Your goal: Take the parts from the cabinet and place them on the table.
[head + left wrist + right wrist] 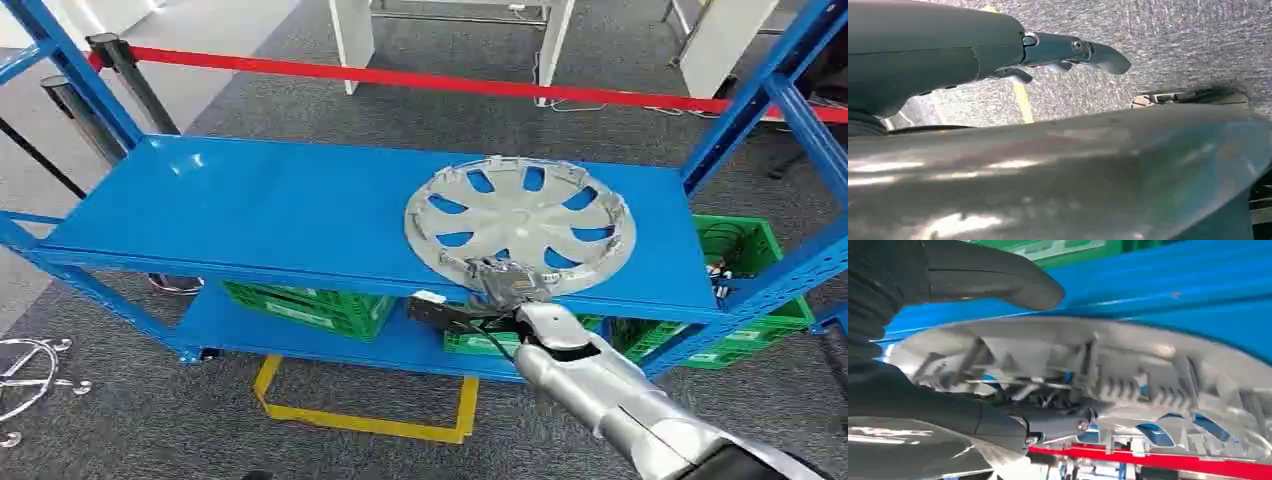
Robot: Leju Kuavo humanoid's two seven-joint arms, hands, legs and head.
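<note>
A silver hubcap point(520, 225) with cut-out spokes lies flat on the right half of the blue cabinet's top shelf point(270, 210), its near rim at the shelf's front edge. My right hand point(485, 298) is at that near rim. In the right wrist view its fingers point(1048, 422) reach over the ribbed inside of the hubcap point(1128, 365), and the thumb point(998, 282) stands off the rim with a strip of blue shelf between them. My left hand point(1068, 50) hangs over grey carpet with fingers stretched out and nothing in them.
Green crates point(310, 305) point(745, 250) sit on the lower shelf and at the right. Blue uprights point(760, 95) frame the cabinet. A red barrier tape point(420, 78) on posts runs behind it. A yellow floor frame point(360, 415) lies in front.
</note>
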